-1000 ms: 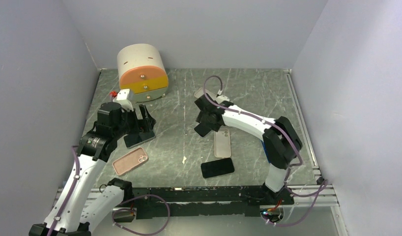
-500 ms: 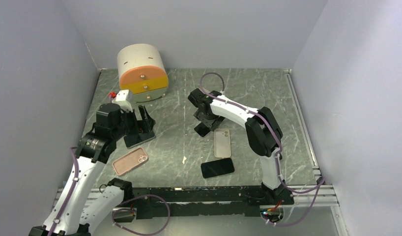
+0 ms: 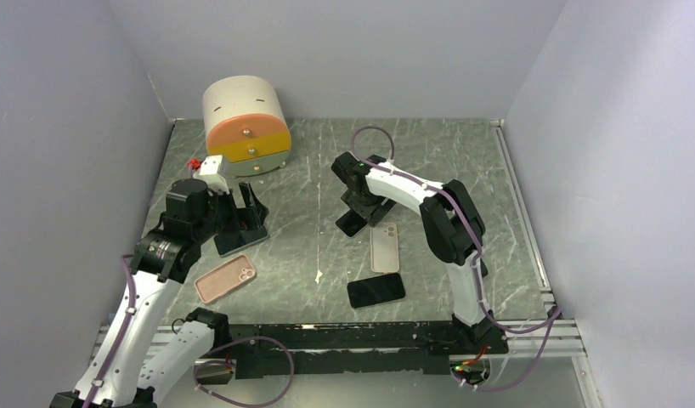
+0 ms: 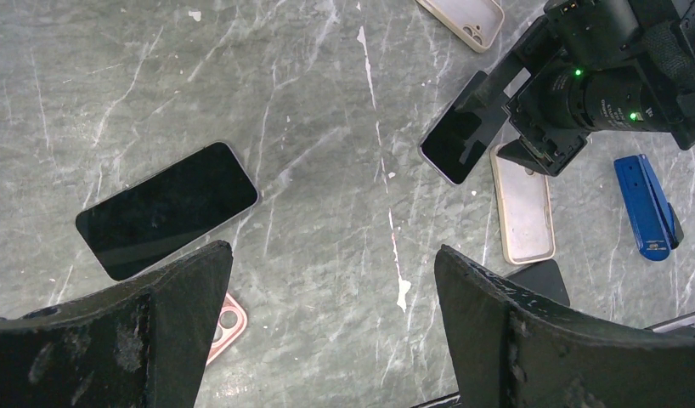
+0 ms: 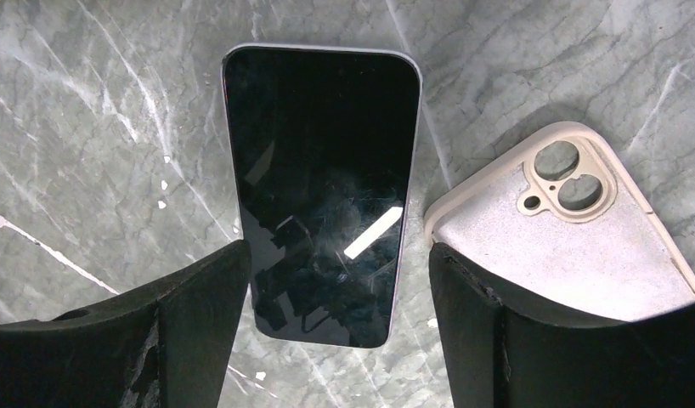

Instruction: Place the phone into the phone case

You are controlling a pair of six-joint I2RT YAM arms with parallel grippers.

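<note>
Over the worktop [image 3: 310, 170] the right arm [image 3: 404, 189] arches down with fingers [image 5: 183, 331] apart and the left arm [image 3: 178, 225] crouches with fingers [image 4: 115, 340] wide apart; the beige phone case [image 5: 573, 246] lies flat, the phone [image 5: 320, 187] just beside it, screen up, below the right fingers.

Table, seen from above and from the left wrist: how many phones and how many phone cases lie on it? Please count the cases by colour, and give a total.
Phones: 3
Beige cases: 2
Pink case: 1
Total: 6
</note>
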